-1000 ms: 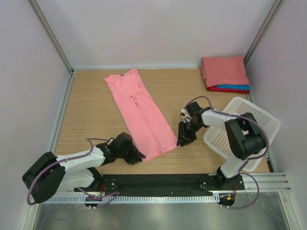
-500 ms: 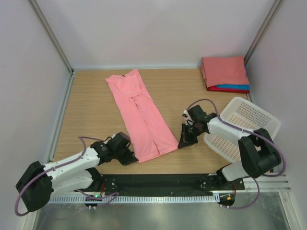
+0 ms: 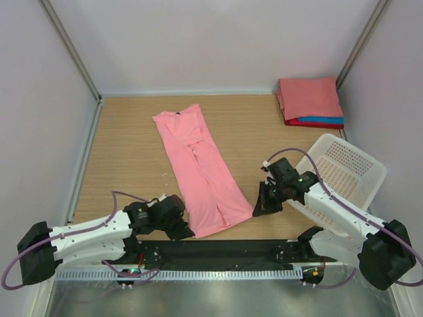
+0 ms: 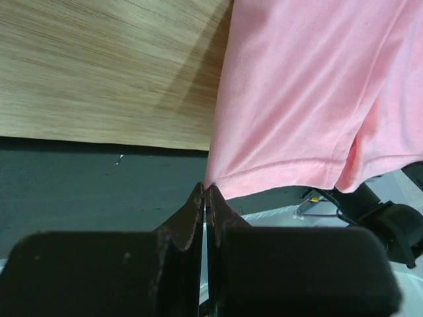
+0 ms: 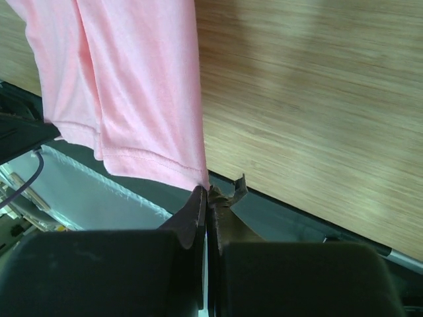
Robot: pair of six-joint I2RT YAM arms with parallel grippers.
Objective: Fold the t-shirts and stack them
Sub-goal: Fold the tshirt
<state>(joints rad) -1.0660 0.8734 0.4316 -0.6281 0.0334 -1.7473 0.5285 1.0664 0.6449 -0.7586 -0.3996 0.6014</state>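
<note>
A salmon-pink t-shirt point(image 3: 201, 168), folded lengthwise into a long strip, lies diagonally on the wooden table with its collar toward the back. My left gripper point(image 3: 187, 232) is shut on the near left hem corner point(image 4: 215, 179). My right gripper point(image 3: 258, 209) is shut on the near right hem corner point(image 5: 198, 175). Both corners are lifted slightly at the table's near edge. A stack of folded t-shirts point(image 3: 309, 101), salmon on top with blue and red under it, sits at the back right corner.
A white plastic mesh basket point(image 3: 344, 173) stands tilted at the right, beside my right arm. The black base strip point(image 3: 218, 251) runs along the near edge. Walls and metal rails close in the table on the left, back and right.
Both grippers have pulled the shirt's hem toward the near edge and slightly right. The whole shirt slid forward with them, and its collar end has moved away from the back wall.
</note>
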